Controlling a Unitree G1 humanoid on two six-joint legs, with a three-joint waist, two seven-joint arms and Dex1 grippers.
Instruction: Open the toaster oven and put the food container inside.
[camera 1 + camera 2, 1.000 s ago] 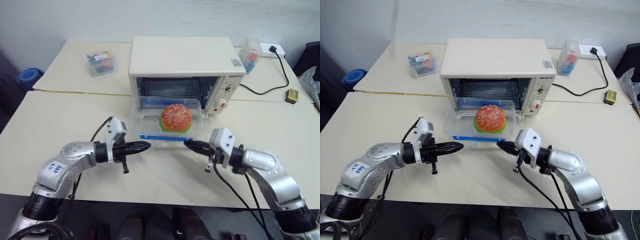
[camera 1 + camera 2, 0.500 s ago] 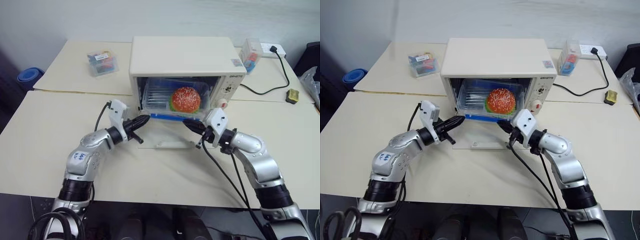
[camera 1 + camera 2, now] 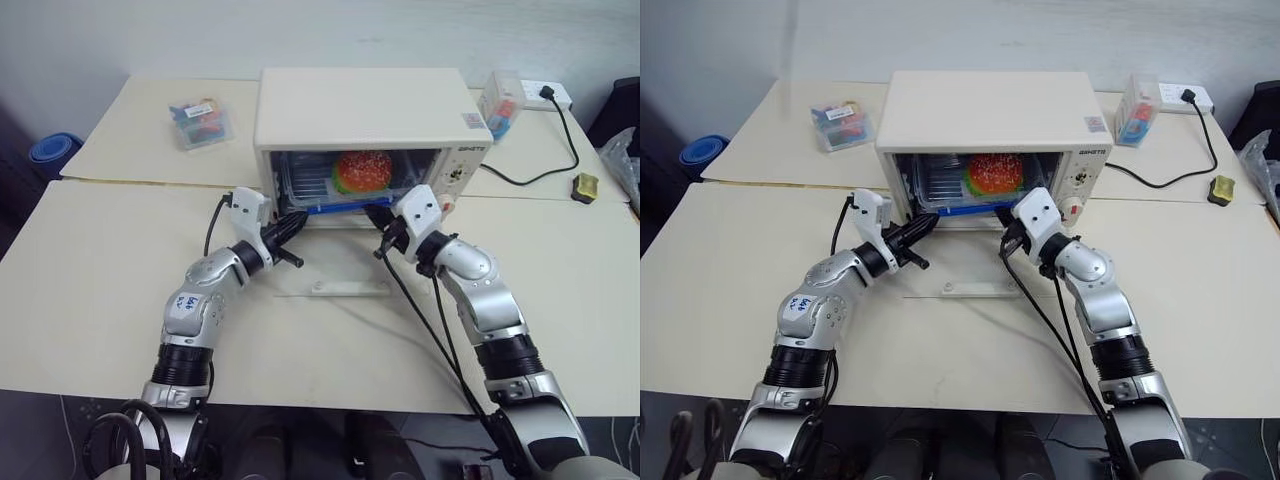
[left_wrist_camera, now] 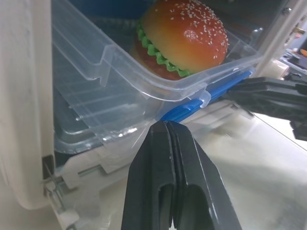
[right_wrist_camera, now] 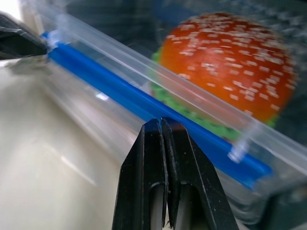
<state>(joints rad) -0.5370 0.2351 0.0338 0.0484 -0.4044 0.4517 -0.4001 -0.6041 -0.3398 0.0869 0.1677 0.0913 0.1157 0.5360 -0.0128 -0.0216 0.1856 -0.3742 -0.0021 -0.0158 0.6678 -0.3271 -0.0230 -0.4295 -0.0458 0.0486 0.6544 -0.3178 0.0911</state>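
Container (image 3: 345,182) sits mostly inside the oven (image 3: 362,120), blue front clip just ahead of both closed grippers, left (image 3: 297,219) and right (image 3: 375,213), equally near.

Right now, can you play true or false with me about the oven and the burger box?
1. The toaster oven door is open. True.
2. The food container sits on the table in front of the oven. False: it is in the oven's mouth.
3. The left gripper and right gripper are both shut. True.
4. The burger's bun is blue. False: it is red; the clip is blue.
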